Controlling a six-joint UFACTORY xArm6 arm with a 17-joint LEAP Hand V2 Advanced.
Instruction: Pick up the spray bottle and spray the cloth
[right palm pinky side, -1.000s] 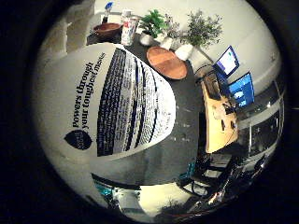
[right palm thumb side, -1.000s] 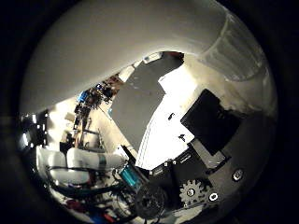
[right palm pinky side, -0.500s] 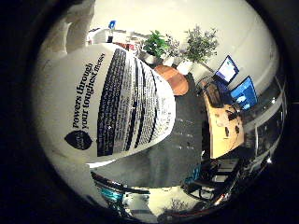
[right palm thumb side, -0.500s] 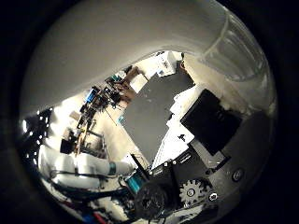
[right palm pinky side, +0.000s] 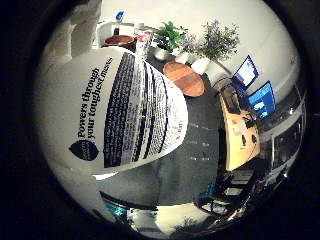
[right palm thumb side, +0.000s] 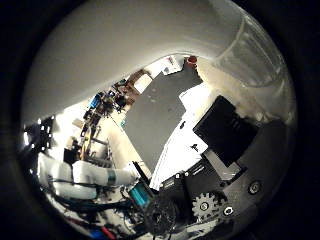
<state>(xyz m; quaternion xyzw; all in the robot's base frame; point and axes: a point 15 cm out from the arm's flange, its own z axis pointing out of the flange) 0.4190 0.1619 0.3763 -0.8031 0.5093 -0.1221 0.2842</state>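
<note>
- Bottle (right palm pinky side: 120, 115) right up against the palm, its white body and printed back label filling most of the little finger side view.
- Thumb side view agrees: a broad white curve of the bottle arcs over the room, and the hand (right palm thumb side: 220, 165) shows black and geared parts around five o'clock.
- Hand state: parts of it sit close against the bottle, which reads as a grasp, but I can't see fingers curled round it, so I cannot tell for sure.
- Beyond the bottle the room falls away: grey tabletop (right palm pinky side: 200, 160), round wooden board on it at about one o'clock, plants (right palm pinky side: 215, 42) just past it, screens (right palm pinky side: 255, 87) lit at two o'clock.
- That wide look across the room suggests the bottle is lifted, off any counter.
- Progress, as I judge it: pick-up looks done or nearly so.
- Cloth: white, on the grey tabletop in the thumb side view.
- Left to do: bring the nozzle round to the cloth and squeeze the trigger. Neither nozzle nor trigger is in view.
</note>
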